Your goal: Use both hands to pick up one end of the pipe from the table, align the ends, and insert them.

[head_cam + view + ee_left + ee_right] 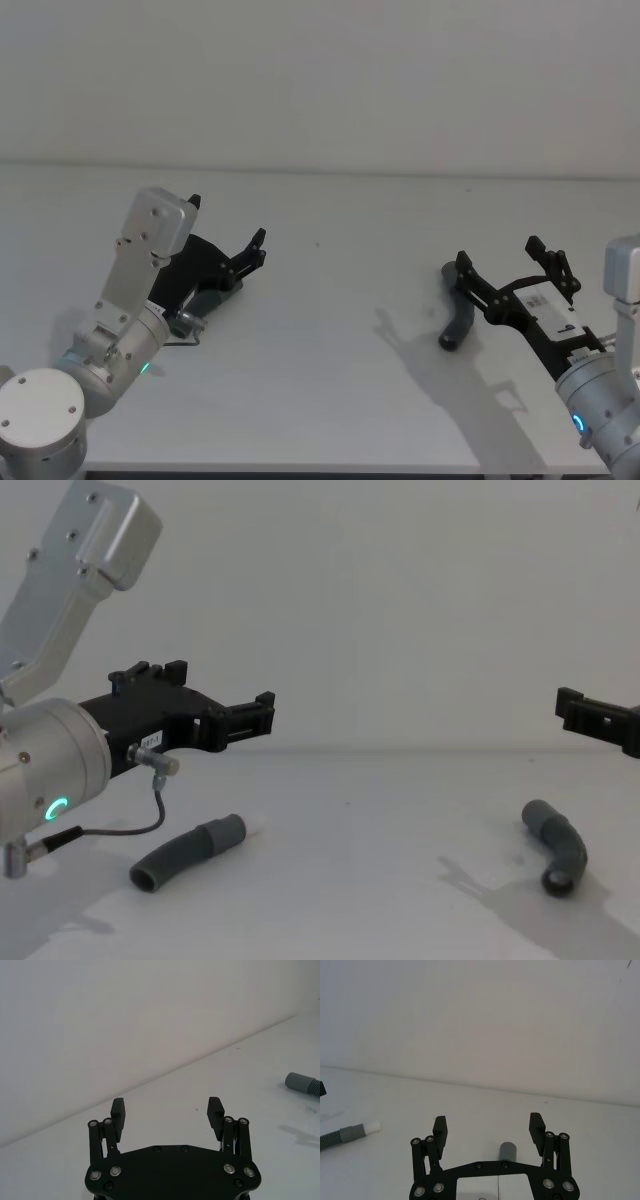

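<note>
Left end effector (228, 222) and right end effector (498, 255), both wide, are best lowered squarely astride the pipe (190, 850) cuffs

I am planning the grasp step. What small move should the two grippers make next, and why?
Probably lower each open gripper toward its own piece. The left gripper hangs above the left pipe piece and the right gripper above the right pipe piece; both pieces lie on the table, ungrasped.
</note>
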Robot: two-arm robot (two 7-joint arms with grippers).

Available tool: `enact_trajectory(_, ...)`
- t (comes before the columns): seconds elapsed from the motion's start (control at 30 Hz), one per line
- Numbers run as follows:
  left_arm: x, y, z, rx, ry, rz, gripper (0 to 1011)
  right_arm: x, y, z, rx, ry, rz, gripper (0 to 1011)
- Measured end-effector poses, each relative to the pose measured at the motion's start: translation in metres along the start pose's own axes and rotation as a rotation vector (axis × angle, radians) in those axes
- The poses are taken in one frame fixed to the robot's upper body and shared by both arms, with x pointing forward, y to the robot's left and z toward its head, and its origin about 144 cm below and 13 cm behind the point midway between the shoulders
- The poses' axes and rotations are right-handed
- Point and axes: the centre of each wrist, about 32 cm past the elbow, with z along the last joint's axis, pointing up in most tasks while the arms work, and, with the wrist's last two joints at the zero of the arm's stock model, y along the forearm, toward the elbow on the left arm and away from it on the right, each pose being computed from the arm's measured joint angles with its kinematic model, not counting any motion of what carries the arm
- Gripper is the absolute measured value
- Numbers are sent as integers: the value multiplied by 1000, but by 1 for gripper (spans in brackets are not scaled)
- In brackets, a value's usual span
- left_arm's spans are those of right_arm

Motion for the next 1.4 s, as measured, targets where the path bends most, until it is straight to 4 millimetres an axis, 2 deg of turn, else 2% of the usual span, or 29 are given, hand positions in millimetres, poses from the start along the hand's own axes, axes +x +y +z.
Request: enact_trajectory(1.4, 0, 0, 0, 0, 0, 0, 1000, 0, 0, 0, 0, 0, 0, 1010)
